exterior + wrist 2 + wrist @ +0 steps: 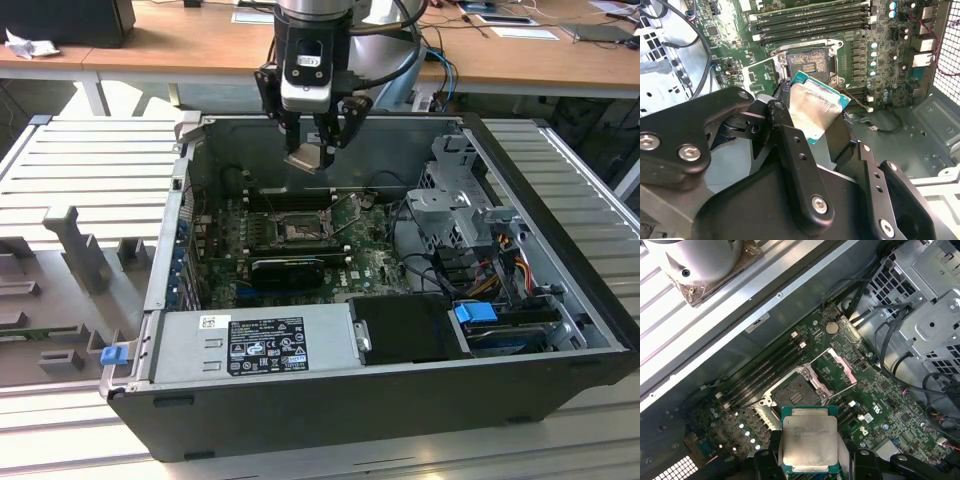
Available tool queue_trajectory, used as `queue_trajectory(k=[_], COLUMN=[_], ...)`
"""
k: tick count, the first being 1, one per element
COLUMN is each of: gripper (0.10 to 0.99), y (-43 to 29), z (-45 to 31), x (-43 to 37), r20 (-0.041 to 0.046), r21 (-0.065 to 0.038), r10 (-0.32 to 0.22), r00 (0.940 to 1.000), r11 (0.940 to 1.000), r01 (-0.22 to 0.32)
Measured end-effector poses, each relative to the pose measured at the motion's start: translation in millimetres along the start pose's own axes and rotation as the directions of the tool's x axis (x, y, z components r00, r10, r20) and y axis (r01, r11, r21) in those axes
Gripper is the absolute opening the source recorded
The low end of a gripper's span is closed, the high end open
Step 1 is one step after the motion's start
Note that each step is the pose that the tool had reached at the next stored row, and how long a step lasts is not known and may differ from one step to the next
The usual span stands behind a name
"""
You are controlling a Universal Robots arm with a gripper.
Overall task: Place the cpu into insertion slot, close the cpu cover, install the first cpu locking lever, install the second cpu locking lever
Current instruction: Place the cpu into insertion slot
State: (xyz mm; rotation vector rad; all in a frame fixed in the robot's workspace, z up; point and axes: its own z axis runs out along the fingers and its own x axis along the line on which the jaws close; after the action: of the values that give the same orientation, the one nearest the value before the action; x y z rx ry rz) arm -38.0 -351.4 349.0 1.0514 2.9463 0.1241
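Item: the cpu [807,444], a small square chip with a pale metal top on a green rim, top face up.
Position: held in the air inside the open computer case [560,240], above the motherboard [875,390] and not touching it.
Relation to pincer: the pincer [815,122] is clamped on the cpu. One of the black fingers [787,135] presses each of two opposite edges, and the chip juts out beyond the tips.
Relation to insertion slot: the insertion slot [792,392] lies bare and apart from the cpu. In both wrist views the chip hangs just short of it.
Cover: the cpu cover [837,367], a silvery frame, is swung open to one side of the slot, hinged at the slot's edge.
Surroundings: the memory slots [765,377] run alongside the slot. In the exterior view, the drive cage [455,200] stands to the right and the power supply [265,345] lies along the near wall. The case rests on a ribbed grey counter [90,150].
Hidden or cut off: the fingers hide parts of the cpu's sides in the first wrist view. In the second wrist view the fingers cover its flanks and glare washes out part of the metal top. The chip's underside cannot be seen.
Unclear: the small metal parts at the slot's edges are too fine to tell apart in the exterior view.
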Motion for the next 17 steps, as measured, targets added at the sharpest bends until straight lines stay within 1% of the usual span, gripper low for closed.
queue_trajectory(k=[11, 17], gripper=[0.525, 0.525], y=[0.0, -0.1], z=[0.6, 1.1], x=[0.0, 0.0], r20=[0.0048, 0.0085], r21=[-0.001, -0.002], r10=[0.062, 0.109], r00=[0.9981, 0.994], r11=[0.9981, 0.9941], r01=[-0.062, -0.109])
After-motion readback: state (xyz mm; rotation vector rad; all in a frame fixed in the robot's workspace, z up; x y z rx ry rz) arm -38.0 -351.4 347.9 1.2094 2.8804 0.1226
